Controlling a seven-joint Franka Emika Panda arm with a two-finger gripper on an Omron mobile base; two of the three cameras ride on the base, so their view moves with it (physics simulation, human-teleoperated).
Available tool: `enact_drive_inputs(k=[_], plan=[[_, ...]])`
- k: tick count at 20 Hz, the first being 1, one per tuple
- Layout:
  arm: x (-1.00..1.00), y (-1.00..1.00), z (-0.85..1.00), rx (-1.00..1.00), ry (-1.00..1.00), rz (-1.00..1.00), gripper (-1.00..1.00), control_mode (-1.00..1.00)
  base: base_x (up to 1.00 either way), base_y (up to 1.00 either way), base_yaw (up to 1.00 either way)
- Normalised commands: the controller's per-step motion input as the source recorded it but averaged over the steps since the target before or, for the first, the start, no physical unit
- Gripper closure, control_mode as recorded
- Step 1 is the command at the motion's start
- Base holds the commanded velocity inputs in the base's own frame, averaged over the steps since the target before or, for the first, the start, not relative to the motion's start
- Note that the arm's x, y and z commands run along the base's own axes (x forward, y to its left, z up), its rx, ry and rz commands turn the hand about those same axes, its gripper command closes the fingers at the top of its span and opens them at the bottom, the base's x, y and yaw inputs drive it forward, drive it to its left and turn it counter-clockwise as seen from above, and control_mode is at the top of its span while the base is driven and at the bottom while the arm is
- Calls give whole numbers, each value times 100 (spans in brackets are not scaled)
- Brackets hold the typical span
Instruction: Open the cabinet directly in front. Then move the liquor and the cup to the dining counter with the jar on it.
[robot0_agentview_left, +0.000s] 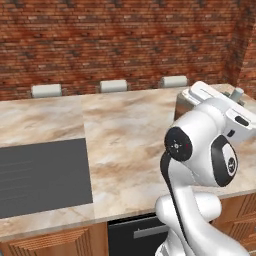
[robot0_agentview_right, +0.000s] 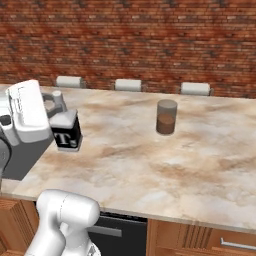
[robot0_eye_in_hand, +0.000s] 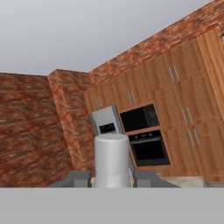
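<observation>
Now the tool is clamped on the bottle, its fingers set around the slim pale neck while the dark body with the white label is held upright above the tabletop. In the hand view the pale cap rises between the two fingertips, which fits a grip taken high so that the label end hangs below. You find the bottle near the left end of the island in the right base view, well apart from the jar that marks this as the destination. The base hovers above the marble. Judged from this, the bottle is still being carried, and moving it on toward the jar and lowering it comes next; the cup remains to be fetched.
</observation>
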Motion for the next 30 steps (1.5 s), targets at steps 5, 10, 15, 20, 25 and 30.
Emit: enact_drive_inputs(k=[5, 10, 15, 20, 25, 30], plan=[[69, 0, -49, 0, -13, 0, 100, -100, 0, 0, 0], [58, 0, -37, 0, 1, 0, 100, -100, 0, 0, 0], [62, 0, -36, 0, 4, 0, 100, -100, 0, 0, 0], [61, 0, -36, 0, 7, 0, 100, -100, 0, 0, 0], [46, 0, -48, -2, 0, -1, 100, -100, 0, 0, 0], [51, 1, -51, -4, 0, -1, 100, -100, 0, 0, 0]])
